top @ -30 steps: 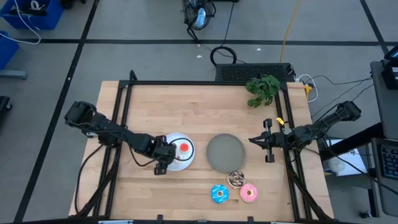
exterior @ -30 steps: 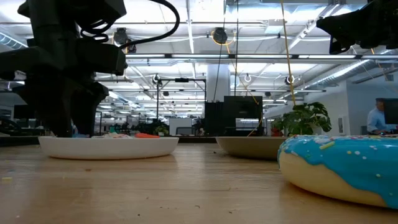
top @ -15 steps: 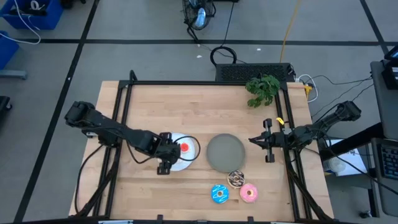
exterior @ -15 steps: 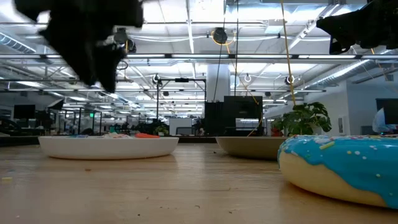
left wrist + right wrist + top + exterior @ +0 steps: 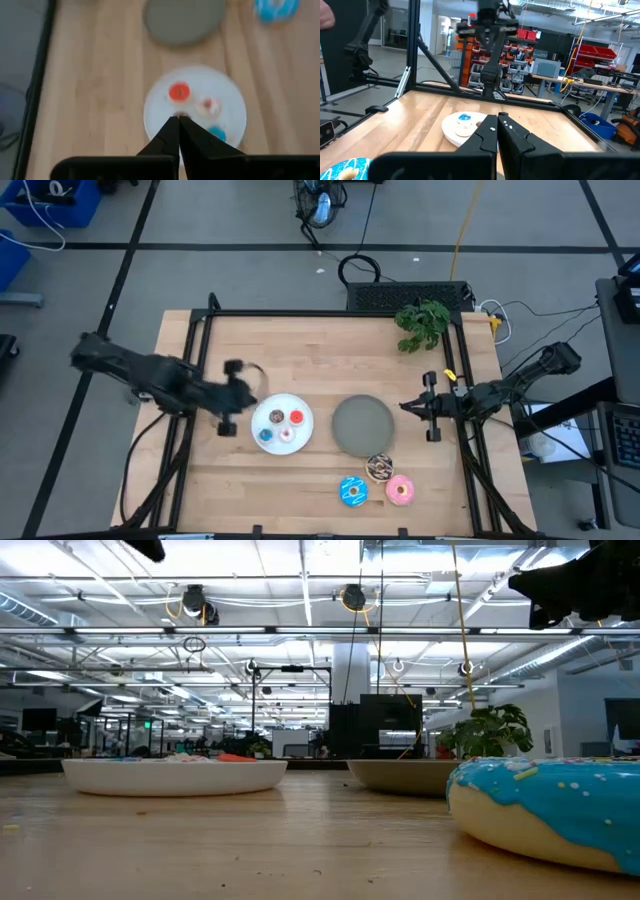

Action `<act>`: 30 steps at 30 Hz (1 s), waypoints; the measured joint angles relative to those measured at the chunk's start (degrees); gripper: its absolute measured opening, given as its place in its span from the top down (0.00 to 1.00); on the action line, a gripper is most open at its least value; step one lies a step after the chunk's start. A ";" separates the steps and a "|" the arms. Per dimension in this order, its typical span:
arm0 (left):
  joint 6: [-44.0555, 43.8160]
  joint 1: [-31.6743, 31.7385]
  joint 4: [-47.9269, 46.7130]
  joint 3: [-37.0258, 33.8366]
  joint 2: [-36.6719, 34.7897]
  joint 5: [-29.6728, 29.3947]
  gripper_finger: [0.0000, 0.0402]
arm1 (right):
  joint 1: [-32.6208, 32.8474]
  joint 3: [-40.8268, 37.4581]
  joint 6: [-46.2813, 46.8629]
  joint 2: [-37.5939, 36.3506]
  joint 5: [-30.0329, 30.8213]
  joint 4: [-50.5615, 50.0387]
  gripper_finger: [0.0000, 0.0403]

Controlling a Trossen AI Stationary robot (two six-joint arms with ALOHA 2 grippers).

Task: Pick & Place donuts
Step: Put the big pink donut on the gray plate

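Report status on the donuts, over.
Left pincer shut, empty, beside white plate. Right pincer shut, waiting beside grey plate. Four tiny donuts plated; three larger donuts on table.

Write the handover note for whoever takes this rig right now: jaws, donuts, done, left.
Left gripper: jaws shut, empty, raised beside the white plate, on its outer side.
Right gripper: jaws shut, empty, waiting at the table's right edge.
On the white plate: red donut, brown donut, cream donut, small blue donut.
Grey plate: nothing on it.
On the wood near the front edge: chocolate sprinkled donut, touching the grey plate's rim; blue sprinkled donut; pink donut.
Done: four small donuts plated. Left: probably the three larger ones.
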 joint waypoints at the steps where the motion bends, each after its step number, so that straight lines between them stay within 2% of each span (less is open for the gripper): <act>1: 0.51 0.48 3.10 -3.01 -3.89 0.01 0.96 | -0.01 0.01 -0.02 0.15 0.00 0.05 1.00; 7: -0.07 4.78 24.81 -24.52 -23.65 -0.46 0.98 | -0.02 0.01 -0.13 0.81 0.10 0.20 1.00; 11: 5.89 6.02 38.24 -37.48 -32.46 1.52 0.99 | -0.02 0.01 -0.10 0.79 0.13 0.68 1.00; 16: 7.53 8.00 41.34 -45.45 -44.27 0.35 0.99 | -0.02 0.01 -0.01 0.79 0.17 0.66 1.00; 21: 9.00 9.11 43.93 -52.70 -54.24 1.88 0.99 | -0.02 0.01 -0.51 0.79 0.31 0.68 1.00; 26: 12.12 9.10 49.33 -60.69 -61.02 0.09 0.99 | -0.24 0.01 -1.75 0.79 0.32 1.23 1.00; 30: 13.90 9.10 52.65 -63.96 -63.03 2.79 0.99 | -1.09 0.01 -1.69 0.80 0.38 1.15 1.00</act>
